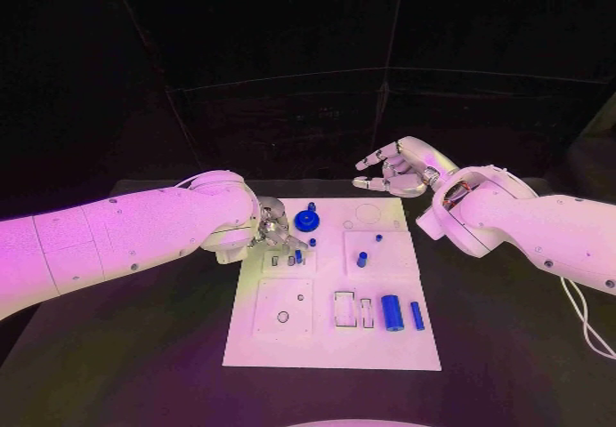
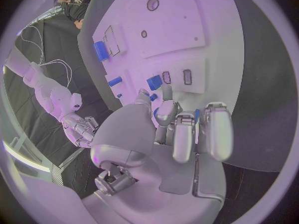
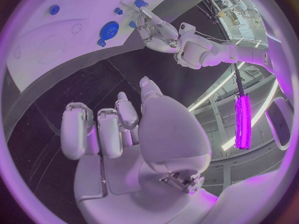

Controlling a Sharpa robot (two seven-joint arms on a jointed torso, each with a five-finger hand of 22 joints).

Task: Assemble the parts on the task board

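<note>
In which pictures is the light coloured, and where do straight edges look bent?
Head view: pink-violet light tints the white task board and both arms; the background is black. Left wrist view: fisheye bends the board's edges. Right wrist view: same bending, plus a bright magenta lamp strip.

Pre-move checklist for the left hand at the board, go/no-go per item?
1. Left hand over the task board, at its left edge: ok.
2. Blue part by the fingertips in the left wrist view, but grip on it: cannot tell.
3. Right hand off the board, past its far edge, holding nothing: ok.
4. Two blue cylinders lying near the front right, untouched: ok.
5. Blue gear near the left hand, contact: cannot tell.
</note>
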